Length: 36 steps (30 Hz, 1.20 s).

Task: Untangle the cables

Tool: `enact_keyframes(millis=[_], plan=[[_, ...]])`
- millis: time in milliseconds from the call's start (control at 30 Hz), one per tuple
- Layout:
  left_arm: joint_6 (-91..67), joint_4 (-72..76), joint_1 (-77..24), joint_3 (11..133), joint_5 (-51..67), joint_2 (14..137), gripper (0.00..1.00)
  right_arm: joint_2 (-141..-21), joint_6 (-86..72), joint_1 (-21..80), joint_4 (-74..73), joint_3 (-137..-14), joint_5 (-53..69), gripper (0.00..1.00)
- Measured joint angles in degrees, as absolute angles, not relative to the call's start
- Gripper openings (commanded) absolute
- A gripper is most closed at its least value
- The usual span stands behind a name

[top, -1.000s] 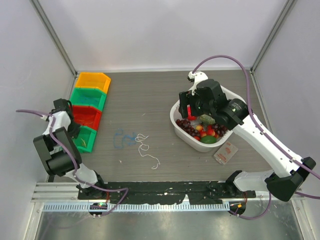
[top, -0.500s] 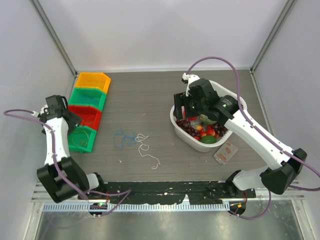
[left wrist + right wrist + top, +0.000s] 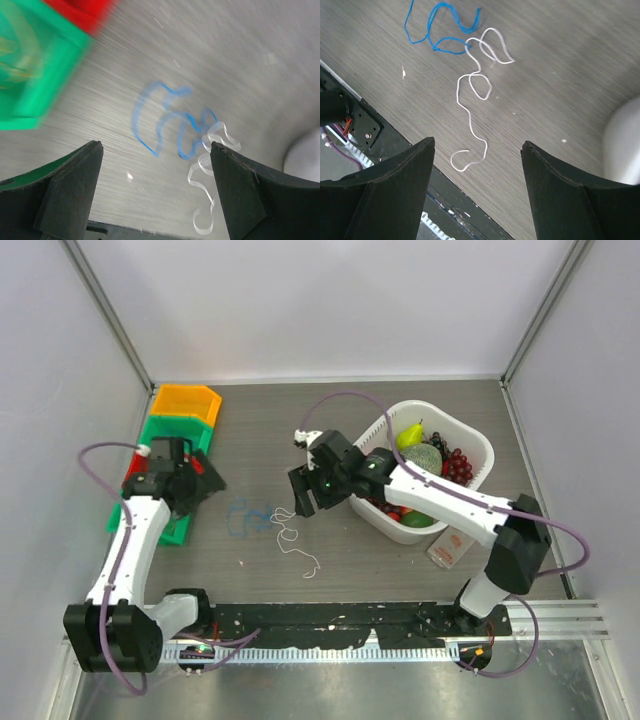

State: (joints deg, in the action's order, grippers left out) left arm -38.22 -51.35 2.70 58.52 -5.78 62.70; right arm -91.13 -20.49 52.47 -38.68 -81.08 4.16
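No legible txt, labels, brands or nos. anywhere in these views.

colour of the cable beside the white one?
The cable is blue; best seen in right wrist view.

Grey wood-grain tabletop (image 3: 290,420) inside a white enclosure with a plain back wall (image 3: 320,300). Metal posts (image 3: 106,310) run up the corners. Metal base plate (image 3: 330,690) along the near edge; light soft, even.
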Motion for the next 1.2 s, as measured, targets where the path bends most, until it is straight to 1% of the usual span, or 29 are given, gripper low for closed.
enact_keyframes(millis=[133, 200, 233, 267, 433, 500, 533, 567, 633, 700, 733, 767, 800, 833, 867, 933, 967, 1000, 1033, 1100, 1200], plan=[[-39.07, -43.62, -6.0, 49.74, 5.74, 67.07, 0.94, -96.99, -20.58, 54.92, -34.13, -79.85, 5.96, 0.72], [-39.64, -40.71, -8.69, 47.81, 8.99, 71.75, 0.9, -100.64, -20.45, 55.79, -32.51, -79.2, 6.37, 0.69], [-39.92, -39.57, -9.37, 47.64, 10.04, 73.8, 0.87, -102.41, -20.25, 56.14, -31.9, -78.94, 6.55, 0.69], [-40.16, -37.71, -9.96, 47.66, 11.33, 76.38, 0.79, -104.05, -20.01, 56.47, -31.2, -78.5, 6.76, 0.68], [-41.56, -33.15, -10.39, 50.96, 13.45, 87.26, 0.62, -107.66, -19.57, 56.8, -27.11, -73.08, 7.01, 0.63], [-41.98, -33.12, -10.39, 52.82, 13.28, 89.8, 0.54, -107.98, -19.38, 57.12, -26.46, -71.31, 7.01, 0.58], [-42.13, -33.1, -10.39, 53.39, 13.06, 90.37, 0.5, -108.07, -19.07, 57.23, -26.06, -70.85, 6.7, 0.51], [-42.28, -32.99, -10.39, 53.58, 12.84, 90.52, 0.49, -108.05, -18.98, 57.47, -25.26, -70.67, 6.55, 0.49], [-42.68, -33.26, -10.39, 53.58, 12.32, 90.48, 0.5, -108.18, -18.63, 58.26, -23.88, -70.17, 6.13, 0.45], [-43.07, -33.41, -10.39, 53.56, 11.84, 90.45, 0.61, -108.16, -18.59, 59.29, -22.68, -69.67, 5.96, 0.41], [-43.22, -33.41, -10.39, 53.47, 11.66, 90.37, 0.67, -108.16, -18.57, 59.68, -22.11, -69.41, 5.82, 0.37], [-43.27, -33.39, -10.39, 53.32, 11.53, 90.15, 0.68, -108.05, -18.57, 60.1, -21.3, -69.01, 5.56, 0.36], [-43.24, -33.41, -10.39, 53.1, 11.51, 89.86, 0.66, -107.79, -18.55, 60.42, -20.27, -68.34, 5.26, 0.32], [-43.38, -33.52, -10.39, 52.64, 11.35, 89.25, 0.6, -107.26, -18.57, 60.8, -19.18, -67.37, 4.73, 0.29], [-43.46, -33.61, -10.39, 52.42, 11.27, 88.88, 0.57, -106.94, -18.52, 61.01, -18.63, -66.81, 4.32, 0.29], [-43.33, -33.87, -10.39, 52.05, 10.59, 88.33, 0.57, -106.32, -18.61, 61.36, -17.78, -65.71, 3.53, 0.29], [-43.31, -33.98, -10.39, 52.01, 10.41, 88.33, 0.57, -105.97, -18.59, 61.45, -17.63, -65.28, 3.16, 0.34], [-43.27, -34.02, -10.39, 51.9, 10.26, 88.33, 0.53, -105.6, -18.59, 61.58, -17.54, -64.86, 2.87, 0.36], [-43.27, -34.02, -10.39, 51.7, 10.22, 88.33, 0.47, -105.16, -18.63, 61.67, -17.63, -64.4, 2.74, 0.42], [-43.35, -33.82, -10.39, 51.27, 10.28, 88.36, 0.37, -104.12, -18.55, 61.8, -18.68, -63.7, 2.26, 0.48], [-43.16, -33.69, -10.39, 50.87, 10.35, 88.4, 0.3, -103.07, -18.15, 61.82, -20.14, -63.37, 2.66, 0.52]])
